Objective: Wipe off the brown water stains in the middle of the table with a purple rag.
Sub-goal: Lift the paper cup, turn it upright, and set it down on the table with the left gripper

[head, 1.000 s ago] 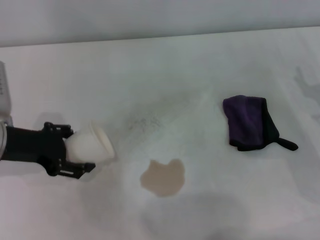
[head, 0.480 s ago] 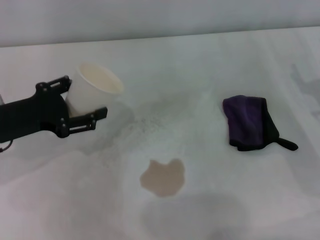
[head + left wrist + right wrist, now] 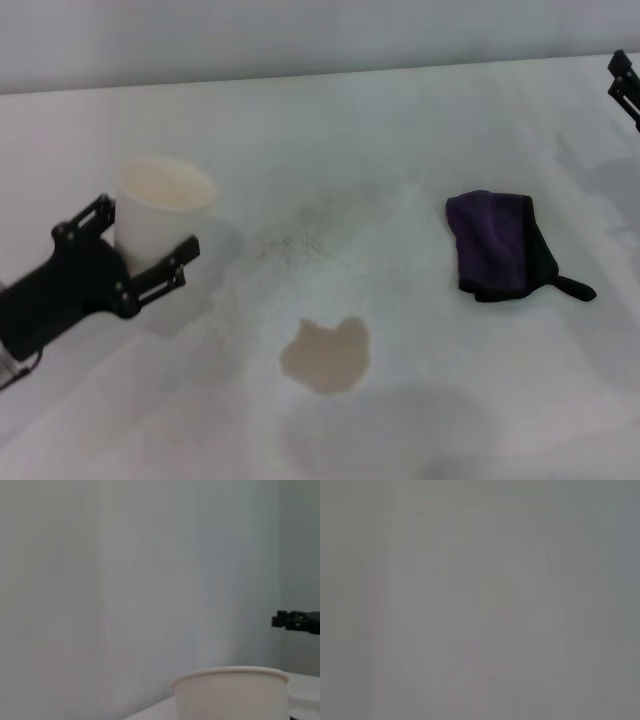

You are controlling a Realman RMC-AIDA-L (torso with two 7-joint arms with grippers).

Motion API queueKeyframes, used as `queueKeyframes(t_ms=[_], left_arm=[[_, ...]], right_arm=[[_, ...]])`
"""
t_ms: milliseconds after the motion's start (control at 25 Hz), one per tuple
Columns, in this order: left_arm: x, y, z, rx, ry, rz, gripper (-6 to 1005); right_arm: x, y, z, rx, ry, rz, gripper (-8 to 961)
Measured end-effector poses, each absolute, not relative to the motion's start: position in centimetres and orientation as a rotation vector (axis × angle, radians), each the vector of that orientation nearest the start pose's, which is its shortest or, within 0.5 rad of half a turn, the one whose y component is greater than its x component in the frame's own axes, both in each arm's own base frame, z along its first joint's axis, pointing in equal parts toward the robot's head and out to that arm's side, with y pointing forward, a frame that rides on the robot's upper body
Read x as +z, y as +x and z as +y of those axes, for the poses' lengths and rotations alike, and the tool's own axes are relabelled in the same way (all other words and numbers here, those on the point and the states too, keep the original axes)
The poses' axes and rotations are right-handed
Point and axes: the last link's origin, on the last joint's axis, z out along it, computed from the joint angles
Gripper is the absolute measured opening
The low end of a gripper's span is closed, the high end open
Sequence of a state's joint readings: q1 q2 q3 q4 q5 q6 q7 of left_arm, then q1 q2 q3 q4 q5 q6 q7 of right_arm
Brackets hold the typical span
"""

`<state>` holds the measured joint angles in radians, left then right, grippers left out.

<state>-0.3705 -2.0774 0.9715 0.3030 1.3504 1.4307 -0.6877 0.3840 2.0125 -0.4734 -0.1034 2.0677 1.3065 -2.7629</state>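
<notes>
Holding: left gripper (image 3: 150, 262) is clamped around a white paper cup (image 3: 160, 213), upright, mouth up, near the table's (image 3: 330, 130) left edge; the left wrist view shows the cup rim (image 3: 231, 674) close up.
Cup contents: can't tell from these views.
Stain: brown water stains (image 3: 326, 355), one tan puddle, sit mid-table toward the near edge, well apart from the cup and untouched.
Smudges: faint grey marks on the tabletop between cup and puddle, not the target.
Rag: purple rag (image 3: 495, 245) lies flat and folded right of centre, well clear of the puddle, toward the right edge. Long axis runs roughly far-to-near; black tab (image 3: 574, 289) sticks out toward the near right.
Right gripper: right gripper (image 3: 624, 84) is only just in view at the far right corner; it's open. Its wrist view shows nothing usable.
Key relation: rag lies nearer and left of the right gripper, which is much closer to it than the left one, and the left is occupied with the cup.
Judgement: right arm should take the rag, coming down across its short axis, then drag it left and toward the near edge onto the puddle.
Progress: wiping not yet started; rag not yet picked up.
</notes>
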Motion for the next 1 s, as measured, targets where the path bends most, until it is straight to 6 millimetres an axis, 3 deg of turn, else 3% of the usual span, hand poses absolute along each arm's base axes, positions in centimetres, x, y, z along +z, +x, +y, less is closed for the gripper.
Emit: queueKeyframes(t_ms=[400,1000], left_arm=[[-5.6,-32.9,24.8,-0.77,-2.27,-0.434,813],[-7.4,-34.9,22.2,-0.607,-2.287,-0.454,812]], right_arm=[[4.5,36.9,30.5,0.667,-1.673,0.435,870],[4.1,36.9,30.2,0.653,-1.714,0.428,870]])
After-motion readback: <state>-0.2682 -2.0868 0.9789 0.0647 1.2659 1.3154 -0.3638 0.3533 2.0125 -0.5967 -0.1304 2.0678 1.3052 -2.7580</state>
